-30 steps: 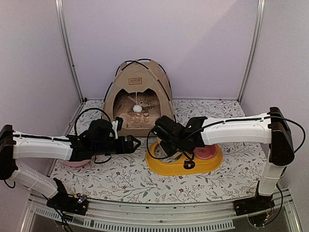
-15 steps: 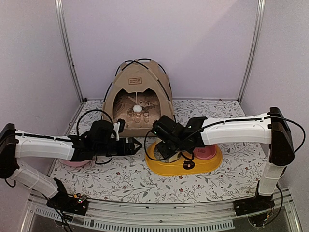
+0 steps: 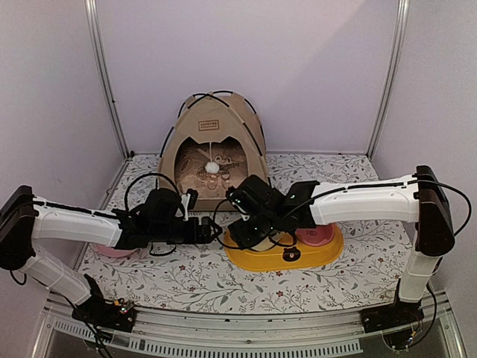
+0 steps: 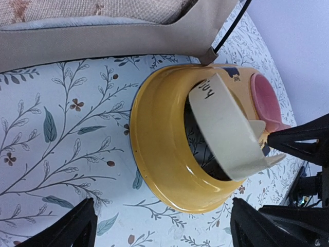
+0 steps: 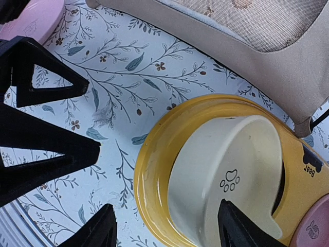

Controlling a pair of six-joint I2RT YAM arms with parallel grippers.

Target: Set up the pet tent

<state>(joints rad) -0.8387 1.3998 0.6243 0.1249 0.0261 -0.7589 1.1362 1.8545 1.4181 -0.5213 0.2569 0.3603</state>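
The pet tent (image 3: 212, 145) stands upright at the back of the mat, tan with black poles, a brown label (image 3: 209, 124) and a white pom-pom (image 3: 212, 167) hanging in its doorway. Its front hem crosses the top of both wrist views (image 4: 103, 46) (image 5: 247, 56). My left gripper (image 3: 213, 230) (image 4: 167, 234) is open, low over the mat in front of the tent, beside a yellow feeder stand. My right gripper (image 3: 244, 233) (image 5: 164, 234) is open over that stand, its jaws on either side of the stand's near rim and the edge of a cream bowl.
The yellow feeder stand (image 3: 261, 259) (image 4: 154, 154) (image 5: 154, 170) lies just in front of the tent. A cream bowl (image 5: 231, 175) (image 4: 226, 128) sits tilted in its left hole and a pink bowl (image 3: 317, 236) in its right. Another pink dish (image 3: 112, 251) lies under the left arm.
My right gripper has opened wider over the cream bowl and shifted slightly left. My left gripper has slid right, close to the yellow stand.
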